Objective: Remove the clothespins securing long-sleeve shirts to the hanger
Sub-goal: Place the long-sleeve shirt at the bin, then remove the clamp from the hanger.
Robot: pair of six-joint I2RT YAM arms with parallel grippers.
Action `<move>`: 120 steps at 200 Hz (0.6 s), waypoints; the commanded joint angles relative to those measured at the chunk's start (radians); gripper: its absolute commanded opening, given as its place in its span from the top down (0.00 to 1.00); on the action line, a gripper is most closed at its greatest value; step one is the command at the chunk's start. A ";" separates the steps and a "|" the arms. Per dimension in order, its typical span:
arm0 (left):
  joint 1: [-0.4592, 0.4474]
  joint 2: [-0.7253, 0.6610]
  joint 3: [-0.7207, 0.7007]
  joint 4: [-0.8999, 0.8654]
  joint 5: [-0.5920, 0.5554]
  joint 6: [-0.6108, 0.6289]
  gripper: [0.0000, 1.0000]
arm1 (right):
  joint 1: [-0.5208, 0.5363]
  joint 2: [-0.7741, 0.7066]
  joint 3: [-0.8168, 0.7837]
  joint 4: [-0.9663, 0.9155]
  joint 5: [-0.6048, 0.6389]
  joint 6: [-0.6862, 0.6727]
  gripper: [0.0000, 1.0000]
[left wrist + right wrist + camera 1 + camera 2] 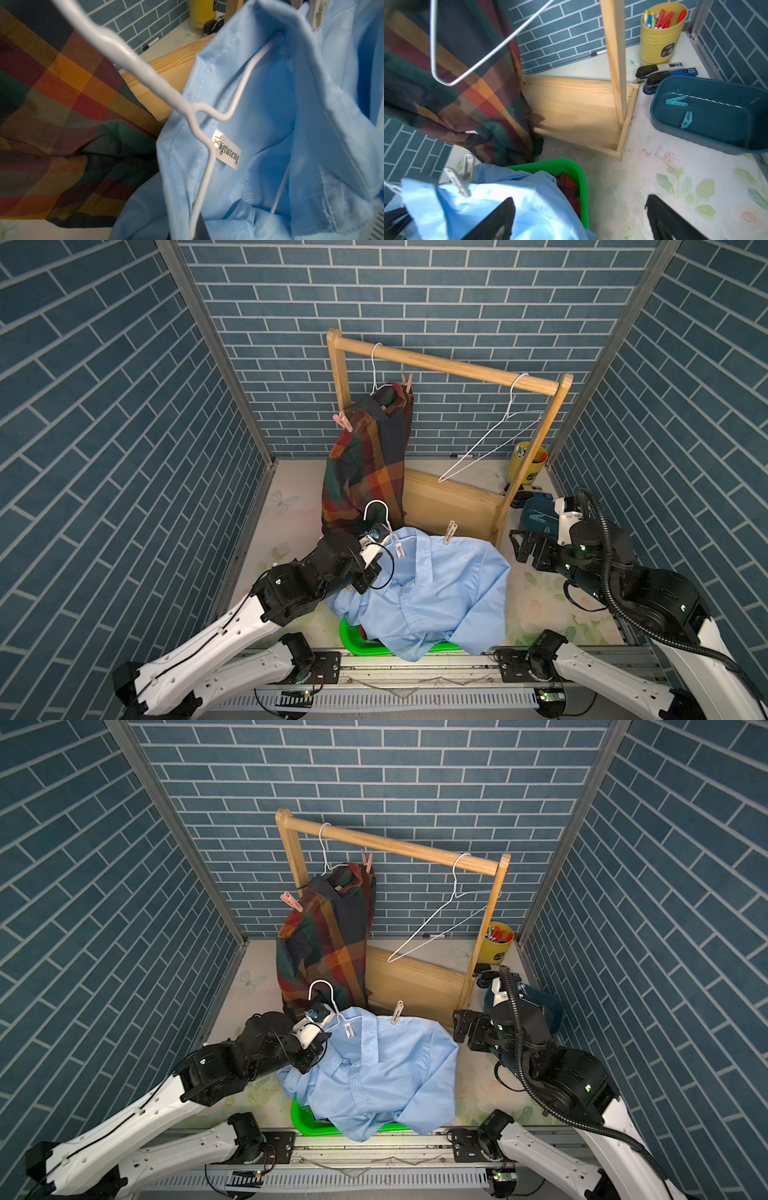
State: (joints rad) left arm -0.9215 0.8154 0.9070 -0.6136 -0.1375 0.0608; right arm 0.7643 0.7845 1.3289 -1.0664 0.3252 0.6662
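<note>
Left gripper (369, 577): clamped on the white wire hanger (376, 506); the light blue shirt (440, 593) hangs from it
Grey-white clothespin (450, 532): pinned on that shirt's shoulder
Right gripper (522, 546): wide open, empty
Worry: hanger could wobble; jaws might nip cloth, not peg

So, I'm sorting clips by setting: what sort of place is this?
Probably a staged test booth rather than a real laundry room: brick-print wall panels in metal framing, and a wooden clothes rack standing on a floral tabletop.

Blue shirt (436, 593) hides most of green basket (351, 640)
</note>
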 commanded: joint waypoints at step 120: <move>-0.005 -0.139 -0.295 0.449 -0.100 0.505 1.00 | -0.005 0.287 0.062 0.234 -0.785 -0.343 0.09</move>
State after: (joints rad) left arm -0.9230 0.6369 0.5945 -0.2539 -0.2062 0.4591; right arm 0.7624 1.0630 1.3621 -0.7807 -0.3740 0.3496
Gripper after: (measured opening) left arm 0.079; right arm 0.922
